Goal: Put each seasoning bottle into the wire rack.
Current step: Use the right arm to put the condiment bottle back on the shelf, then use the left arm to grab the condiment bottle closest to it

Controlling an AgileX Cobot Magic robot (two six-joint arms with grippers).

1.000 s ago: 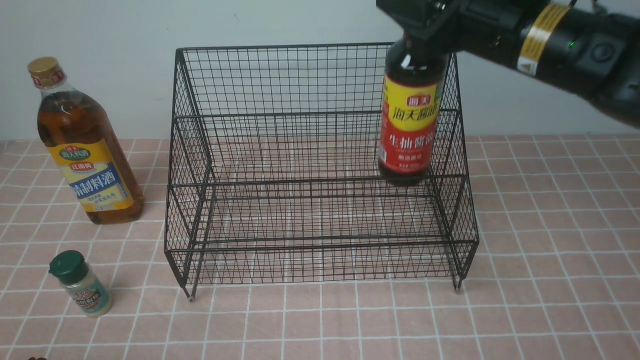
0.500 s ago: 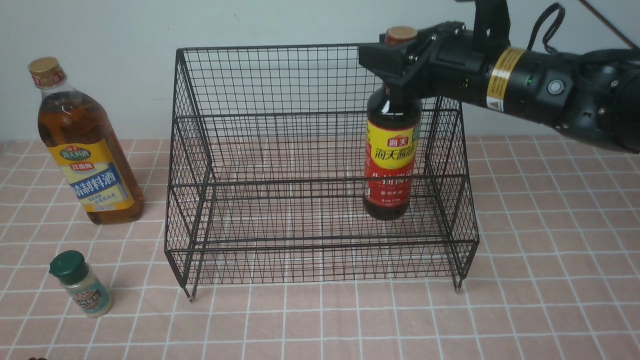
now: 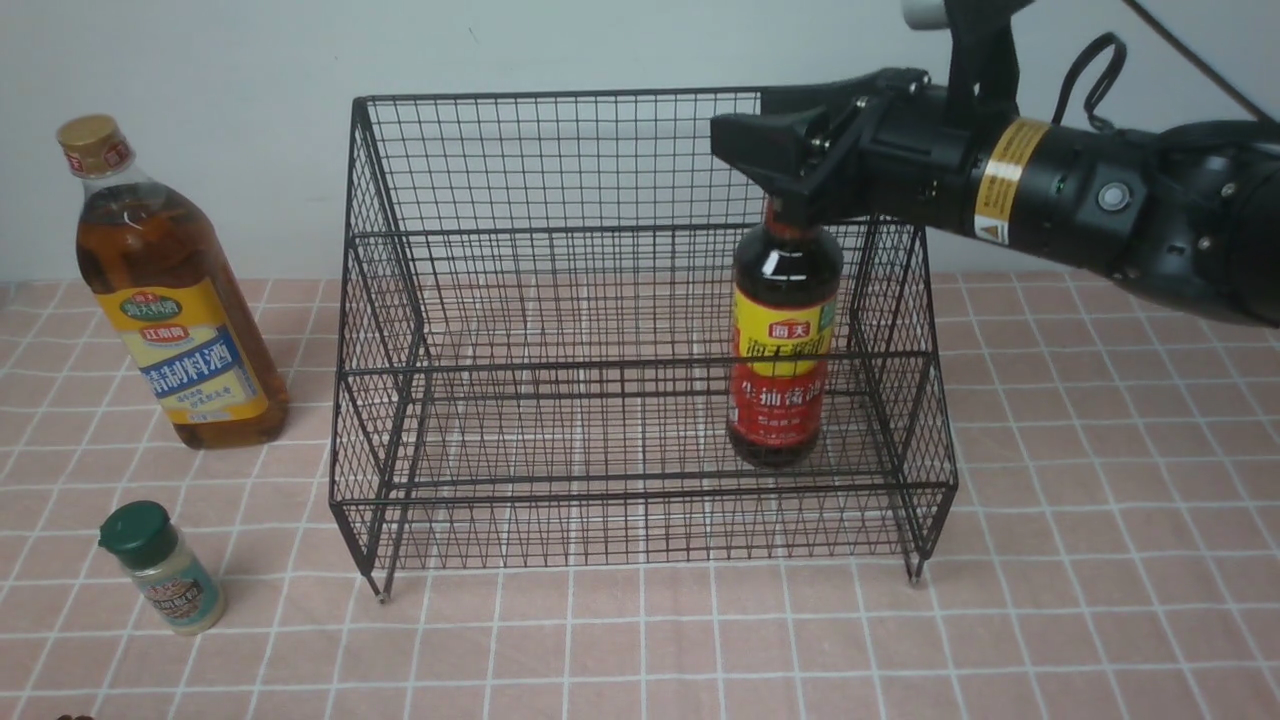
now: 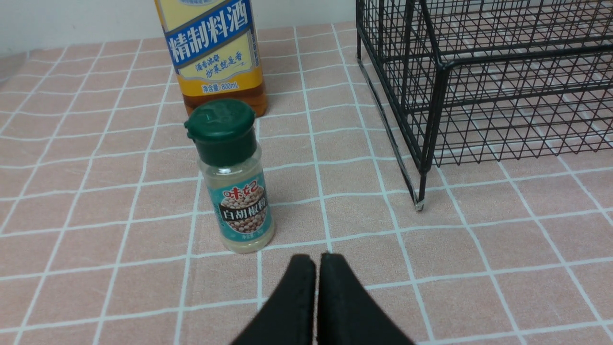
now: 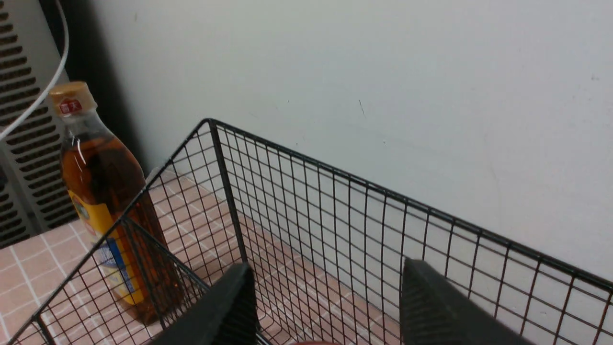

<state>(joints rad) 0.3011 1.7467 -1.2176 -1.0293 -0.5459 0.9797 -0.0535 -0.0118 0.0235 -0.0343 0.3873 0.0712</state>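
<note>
soy-sauce bottle: dark glossy round body, yellow-red label (image 3: pixel 778 400); upright in right part of rack, behind front wire
wire rack: black thin metal mesh, square grid, sloped sides, short legs (image 3: pixel 640 365)
cooking-wine bottle: clear, amber liquid, gold cap, yellow-blue label (image 3: pixel 185 310); outside rack, left side
pepper jar: small clear cylinder, ridged green cap, teal label (image 3: pixel 165 570); on table, in front of cooking-wine bottle
right gripper: black, fingers apart, at soy-sauce bottle's neck (image 5: pixel 330 297)
left gripper: dark, fingertips together, nothing between (image 4: pixel 319 261)
table: pinkish tile-pattern surface, pale grid lines (image 3: pixel 640 650)
wall: plain, pale, small marks (image 3: pixel 620 45)
room edge: grey slatted panel, white cable beside it (image 5: pixel 28 120)
</note>
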